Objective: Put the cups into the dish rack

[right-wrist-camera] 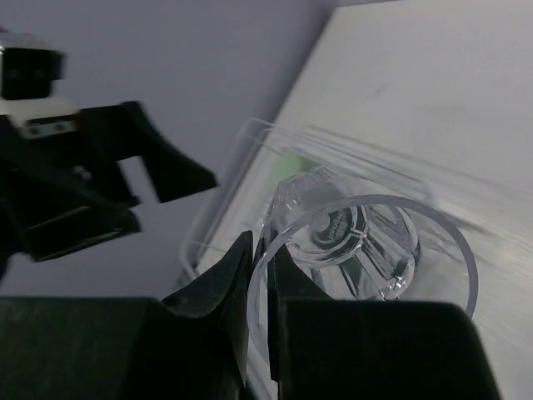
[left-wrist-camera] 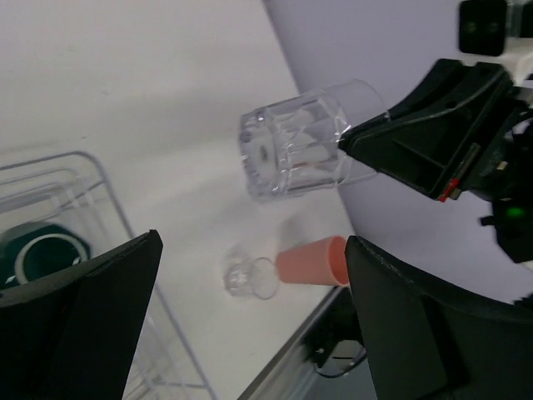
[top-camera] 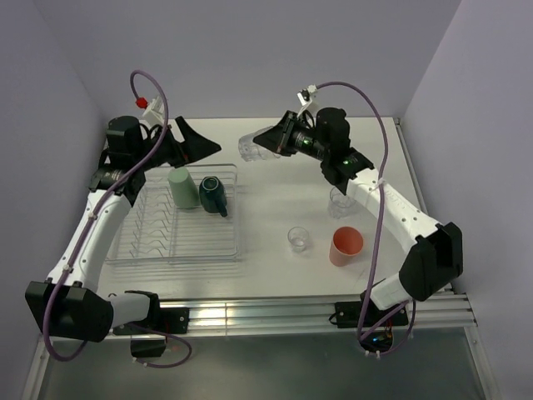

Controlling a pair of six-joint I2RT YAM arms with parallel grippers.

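Right hand (right-wrist-camera: 258, 250) closed narrow on the rim of a clear glass (right-wrist-camera: 358, 242), one finger inside the mouth and one outside, tipped sideways in the air above the bench (top-camera: 275, 196) just past the far right corner of the dish rack (top-camera: 175, 250), base toward the left hand (top-camera: 198, 146), spread wide and holding nothing. Probably light, rigid, slick-walled and breakable, so liable to swivel or slip in so thin a rim pinch. Better taken across the faceted body near the base, then set down gently among the prongs beside the pale green tumbler (top-camera: 178, 188) and teal mug (top-camera: 212, 193).
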